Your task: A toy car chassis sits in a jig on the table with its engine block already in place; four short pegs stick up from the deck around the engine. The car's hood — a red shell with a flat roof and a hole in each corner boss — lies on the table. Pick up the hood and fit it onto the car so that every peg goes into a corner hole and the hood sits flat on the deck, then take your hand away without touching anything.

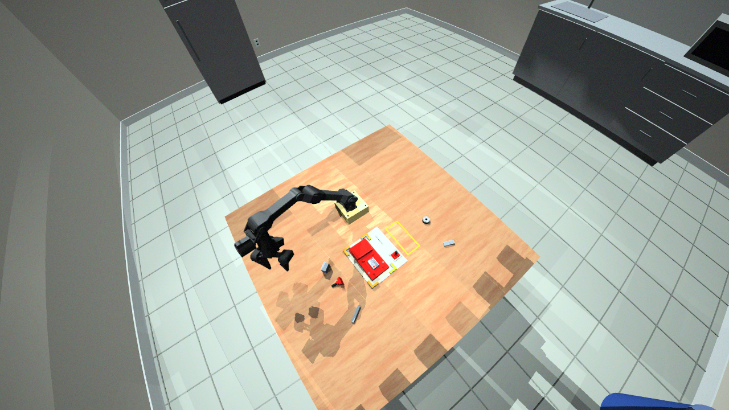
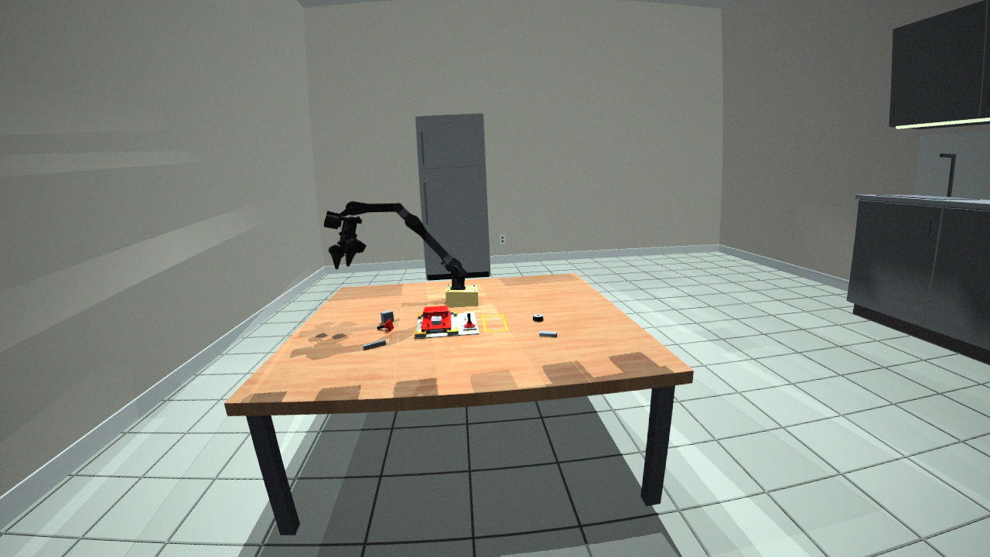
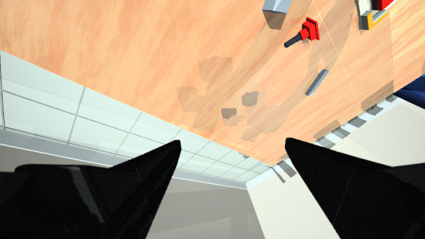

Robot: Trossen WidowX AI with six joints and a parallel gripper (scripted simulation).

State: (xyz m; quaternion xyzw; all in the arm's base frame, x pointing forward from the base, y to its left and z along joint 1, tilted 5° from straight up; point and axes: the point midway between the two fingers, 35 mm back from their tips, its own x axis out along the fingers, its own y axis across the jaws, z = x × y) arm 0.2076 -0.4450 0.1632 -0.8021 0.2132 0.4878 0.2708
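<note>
The toy car chassis (image 1: 378, 274) sits in the jig (image 1: 373, 284) (image 3: 369, 22), showing a red deck and a raised red box (image 1: 361, 248) (image 2: 435, 311) at its rear. The grey-white engine block (image 1: 373, 263) (image 2: 436, 319) shows in the middle. The pegs are too small to make out. I see no separate hood on the table and cannot tell whether the red shell on the car includes it. My gripper (image 1: 278, 268) (image 2: 343, 265) (image 3: 231, 143) is open and empty, high above the table's left side, well away from the car.
A grey block (image 1: 325, 267) (image 3: 276, 6), a red piece with a dark rod (image 1: 338, 282) (image 3: 310, 30) and a grey bar (image 1: 356, 314) (image 3: 317, 82) lie left of the jig. Right are a yellow outline (image 1: 412, 250), a wheel (image 1: 426, 219) and another bar (image 1: 448, 243).
</note>
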